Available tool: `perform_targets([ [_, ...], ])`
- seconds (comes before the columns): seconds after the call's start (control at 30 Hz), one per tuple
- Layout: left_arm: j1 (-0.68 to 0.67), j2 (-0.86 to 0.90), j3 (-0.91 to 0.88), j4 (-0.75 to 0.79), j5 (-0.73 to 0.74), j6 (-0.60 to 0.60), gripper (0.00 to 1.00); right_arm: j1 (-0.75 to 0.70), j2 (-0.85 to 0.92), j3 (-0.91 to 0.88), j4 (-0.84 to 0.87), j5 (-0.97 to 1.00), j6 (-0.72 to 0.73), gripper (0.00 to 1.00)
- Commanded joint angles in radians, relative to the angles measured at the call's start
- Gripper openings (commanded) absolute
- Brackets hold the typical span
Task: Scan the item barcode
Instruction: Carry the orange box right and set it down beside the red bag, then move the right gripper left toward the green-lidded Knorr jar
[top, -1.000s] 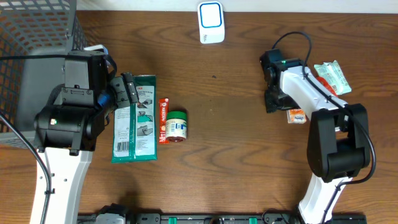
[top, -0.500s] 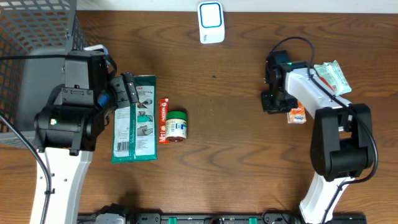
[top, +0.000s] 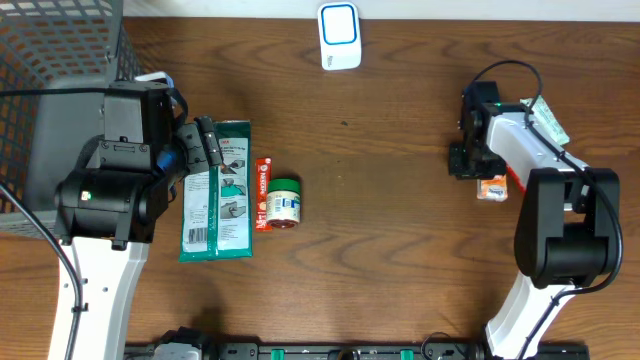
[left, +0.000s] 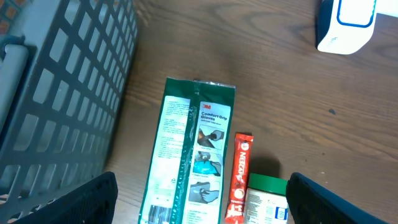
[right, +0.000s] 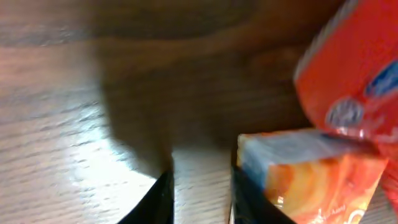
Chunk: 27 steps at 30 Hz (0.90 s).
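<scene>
While the orange box (right: 298, 180) lies on the table just beside a red packet (right: 354, 81), the right gripper (right: 200, 198) points down next to it, fingers slightly apart over bare wood, the box outside them. The left gripper (left: 205, 202) hangs wide open above a green glove pack (left: 189, 155). On the dark wood table (top: 400, 250), farther back, stand a white scanner (top: 339, 35) and a mesh basket (top: 60, 50).

Green glove pack (left: 189, 155) lies between basket (left: 68, 93) and red box (left: 239, 177).
</scene>
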Motion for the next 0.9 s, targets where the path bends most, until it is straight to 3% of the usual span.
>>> perform_targets([
  [0.0,0.002,0.002,0.005,0.000,-0.009,-0.009,0.87,-0.017,-0.011,-0.008,0.005,0.020,0.010,0.29],
  [0.13,0.002,0.002,0.005,0.000,-0.009,-0.009,0.87,-0.016,-0.011,-0.006,0.009,-0.079,0.006,0.36],
  [0.33,0.002,0.002,0.005,0.000,-0.010,-0.009,0.87,0.010,-0.029,0.040,-0.035,-0.417,-0.080,0.63],
  [0.53,0.002,0.002,0.005,0.000,-0.009,-0.009,0.87,0.121,-0.095,0.050,-0.049,-0.613,-0.078,0.70],
  [0.67,0.002,0.002,0.005,0.000,-0.009,-0.009,0.87,0.232,-0.114,0.050,-0.017,-0.645,-0.032,0.79],
  [0.73,0.002,0.002,0.005,0.000,-0.010,-0.009,0.87,0.290,-0.114,0.050,0.034,-0.725,0.006,0.97],
  [0.87,0.002,0.002,0.005,0.000,-0.009,-0.009,0.87,0.404,-0.114,0.050,0.153,-0.786,0.152,0.99],
])
